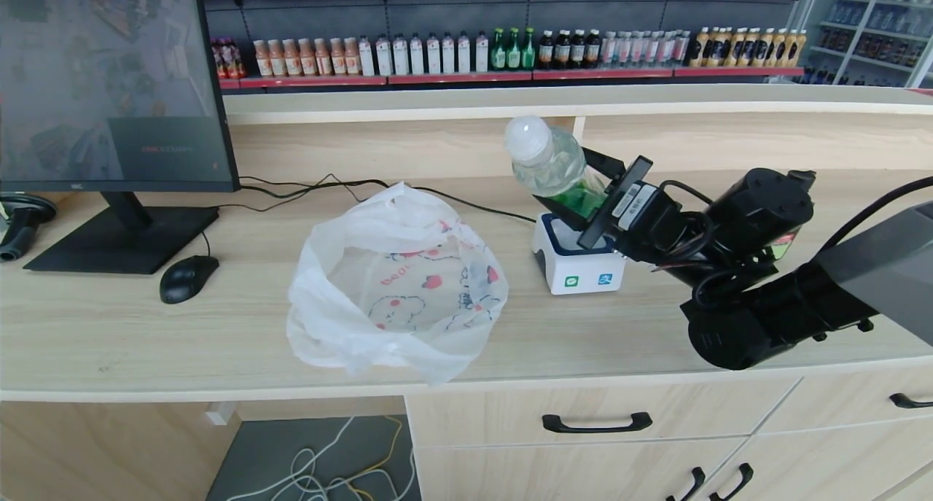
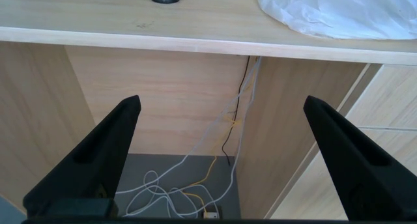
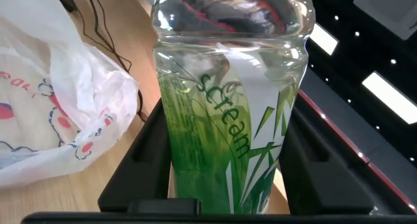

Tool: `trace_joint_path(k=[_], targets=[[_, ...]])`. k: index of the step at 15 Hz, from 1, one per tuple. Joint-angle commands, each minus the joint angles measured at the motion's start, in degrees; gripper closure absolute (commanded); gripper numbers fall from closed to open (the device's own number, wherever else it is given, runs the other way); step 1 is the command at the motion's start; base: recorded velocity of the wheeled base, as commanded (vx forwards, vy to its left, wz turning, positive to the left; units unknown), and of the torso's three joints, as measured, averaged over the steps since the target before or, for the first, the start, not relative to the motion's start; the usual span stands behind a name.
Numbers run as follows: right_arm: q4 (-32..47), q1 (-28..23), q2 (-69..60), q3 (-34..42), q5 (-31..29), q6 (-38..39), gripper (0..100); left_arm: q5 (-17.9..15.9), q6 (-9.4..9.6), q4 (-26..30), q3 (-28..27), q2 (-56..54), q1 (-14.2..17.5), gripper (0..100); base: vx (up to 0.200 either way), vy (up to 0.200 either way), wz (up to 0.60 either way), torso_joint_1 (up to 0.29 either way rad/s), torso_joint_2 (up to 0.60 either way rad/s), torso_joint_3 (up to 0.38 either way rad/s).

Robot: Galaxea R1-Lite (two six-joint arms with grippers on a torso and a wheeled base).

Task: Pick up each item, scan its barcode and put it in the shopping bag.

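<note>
Clamping the bottle point(image 1: 550, 158) low, tilted over the scanner point(image 1: 579, 264) at centre right, your right gripper point(image 1: 579, 195) could let the smooth plastic slip; your left gripper point(image 2: 221, 103) gapes apart below the counter point(image 2: 130, 22).

Shopping bag point(image 1: 397, 282) mid-tabletop point(image 1: 619, 326), near the front edge. Scanner point(image 1: 576, 268) just right of it. Bottle point(image 1: 550, 165), in right pincer point(image 1: 594, 195), over the scanner. Monitor point(image 1: 109, 85) back left, with the mouse point(image 1: 188, 278) before it.
</note>
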State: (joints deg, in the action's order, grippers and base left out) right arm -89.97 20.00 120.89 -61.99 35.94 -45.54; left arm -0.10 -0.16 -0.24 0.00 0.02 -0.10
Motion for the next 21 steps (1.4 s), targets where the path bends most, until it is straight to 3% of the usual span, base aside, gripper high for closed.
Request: trace_joint_path(k=[1, 16, 19, 21], targets=[[-0.03, -1.20, -0.04, -0.06, 0.27, -0.07, 100, 0.01, -0.02, -0.02, 0.00, -0.02, 0.01, 0, 0.000, 0.000, 0.00, 0.000, 0.00, 0.000], [-0.03, -1.64, -1.98, 0.29, -0.69, 3.27, 100, 0.01, -0.02, -0.02, 0.00, -0.02, 0.01, 0, 0.000, 0.000, 0.00, 0.000, 0.00, 0.000], [-0.03, 0.39, -3.91, 0.64, -8.43, 8.63, 100, 0.01, -0.02, -0.02, 0.00, -0.02, 0.01, 0, 0.000, 0.000, 0.00, 0.000, 0.00, 0.000], [-0.03, 3.81, -6.11, 1.26, -19.06, 15.40, 100, 0.01, -0.02, -0.02, 0.00, -0.02, 0.01, 0, 0.000, 0.000, 0.00, 0.000, 0.00, 0.000]])
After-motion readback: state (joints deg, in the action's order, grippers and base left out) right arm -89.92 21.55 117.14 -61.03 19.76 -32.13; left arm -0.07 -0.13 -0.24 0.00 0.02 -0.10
